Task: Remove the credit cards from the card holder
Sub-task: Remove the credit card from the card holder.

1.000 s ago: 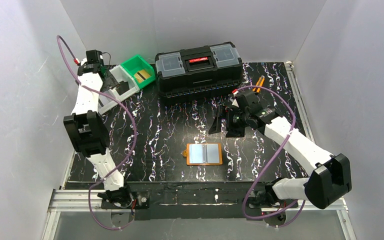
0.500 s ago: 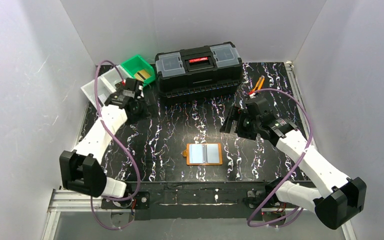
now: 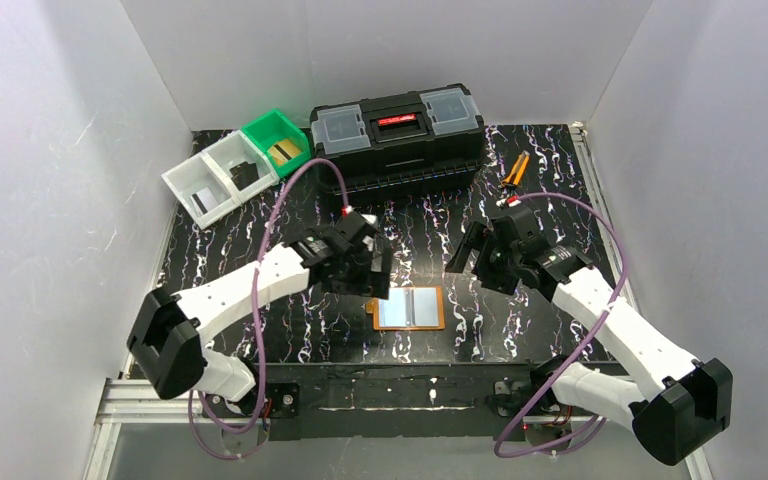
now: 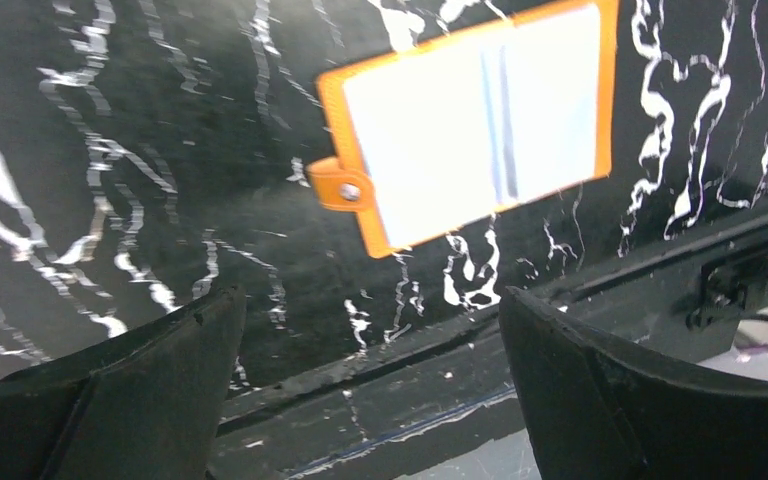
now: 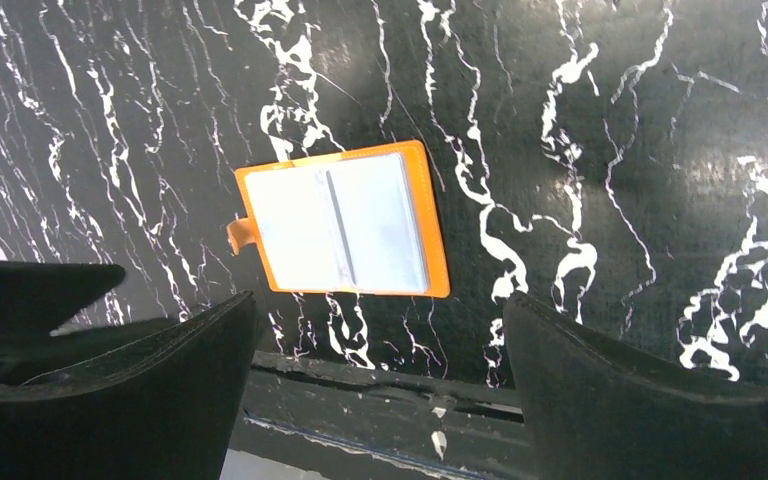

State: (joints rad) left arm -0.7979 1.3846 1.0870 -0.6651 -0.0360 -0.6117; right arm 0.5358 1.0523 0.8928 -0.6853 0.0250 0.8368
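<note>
Approach: your left gripper (image 4: pixel 372 385) and right gripper (image 5: pixel 380 390), jaws wide and empty, flank the open card holder (image 3: pixel 410 308) (untouched); next, pin it down.

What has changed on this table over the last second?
The left gripper swung from the bins at the far left to the near middle and now hangs by the left side of the open card holder. The right gripper eased a little away from it. Both are open and empty; nothing was grasped or released. The card holder, toolbox, bins and pliers stayed put.
</note>
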